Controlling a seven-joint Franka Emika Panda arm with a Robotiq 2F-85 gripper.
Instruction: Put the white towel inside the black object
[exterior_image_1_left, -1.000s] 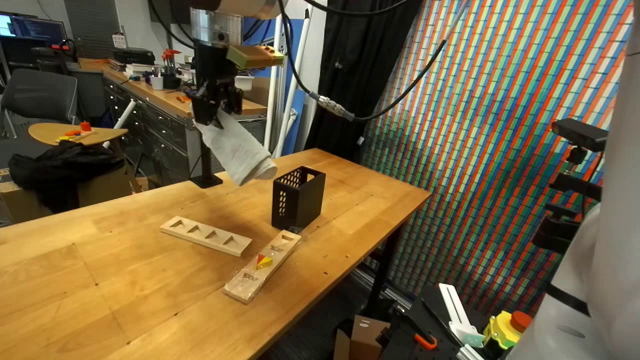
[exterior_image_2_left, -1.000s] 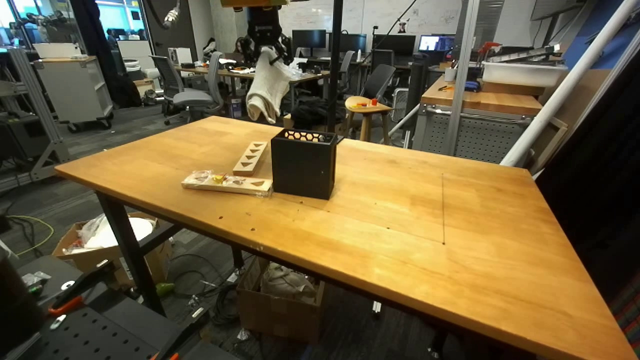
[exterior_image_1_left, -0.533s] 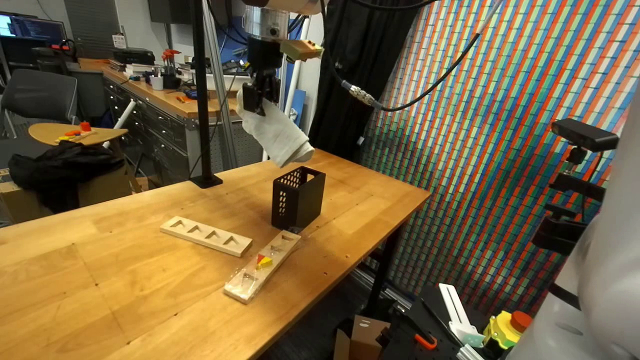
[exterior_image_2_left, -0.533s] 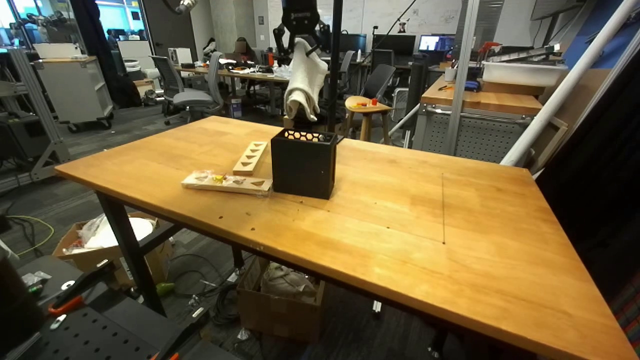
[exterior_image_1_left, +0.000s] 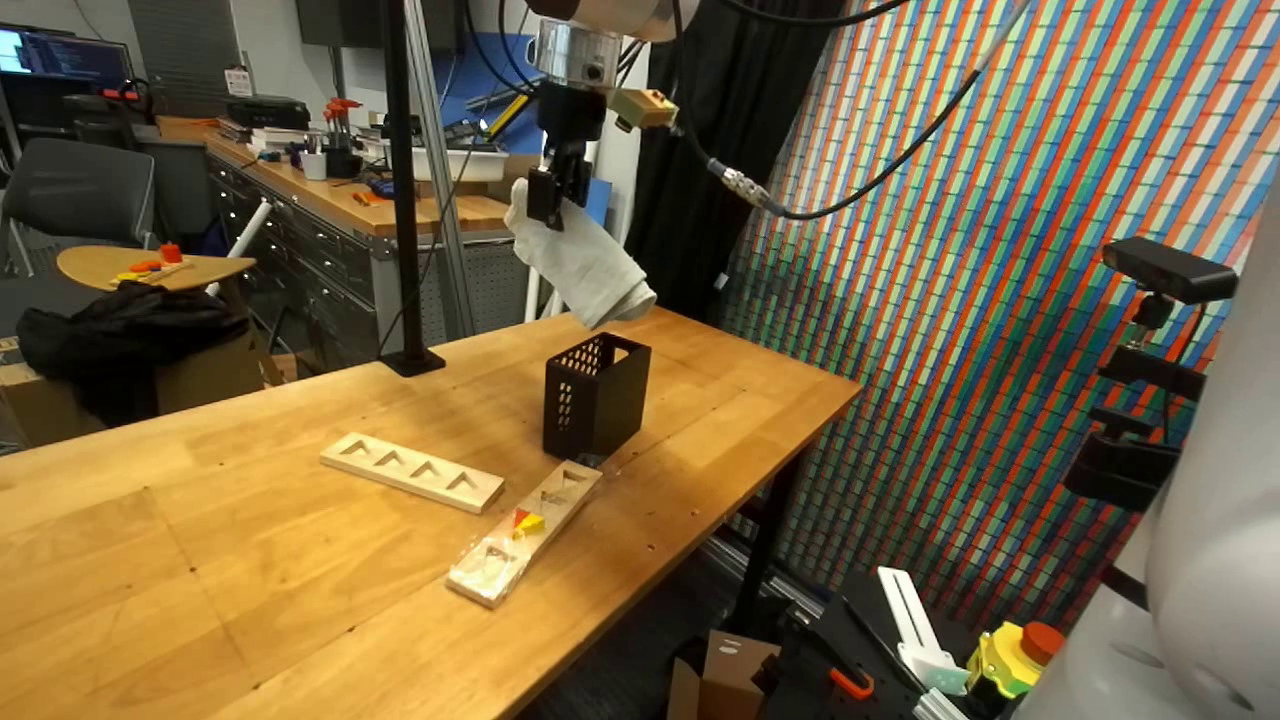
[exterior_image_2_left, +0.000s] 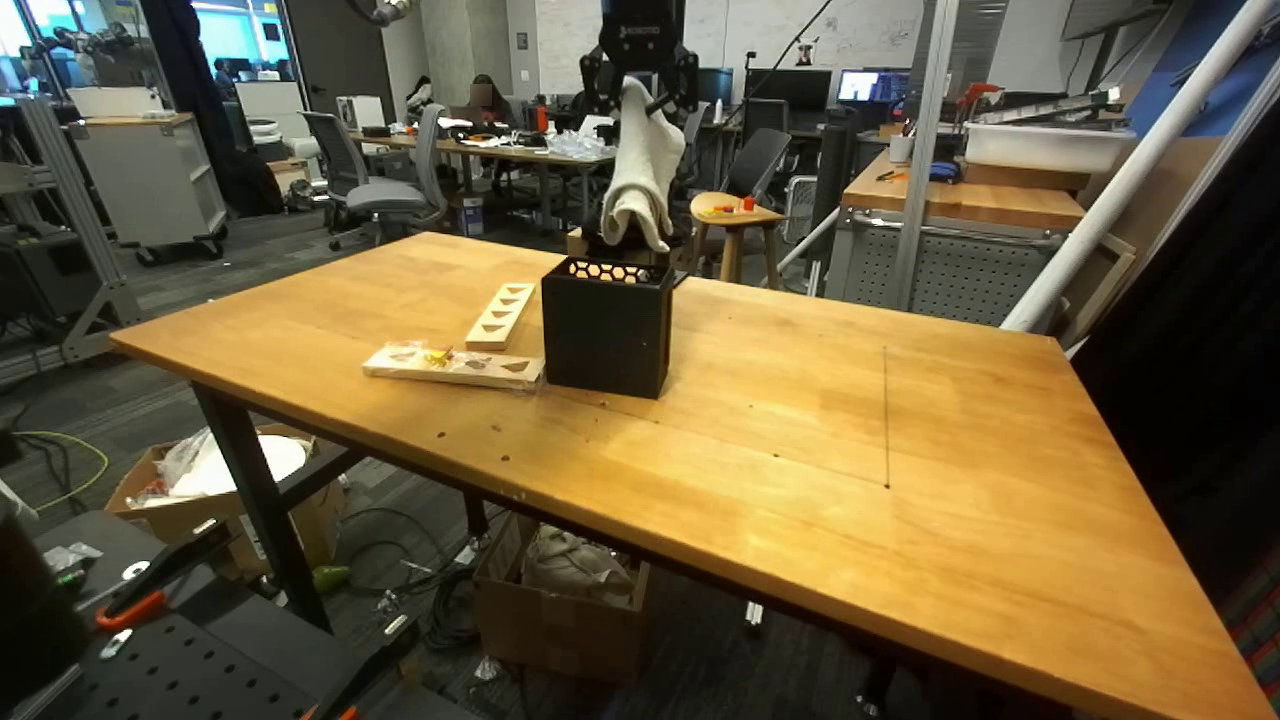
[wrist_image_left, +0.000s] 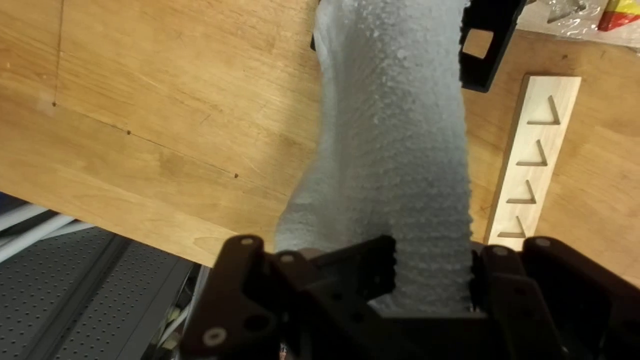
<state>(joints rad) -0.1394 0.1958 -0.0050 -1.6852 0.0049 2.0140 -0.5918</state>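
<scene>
A black two-fingered claw is gripping a white cloth towel, which is hanging mostly beneath it, higher than the black perforated box standing between the long edges of the wooden bench.

The gripper points down, its fingers pinching the white towel. Above the towel, the wrist stands roughly upright.

Wooden strips obstruct one side of the black box, open tabletop opposite.
</scene>
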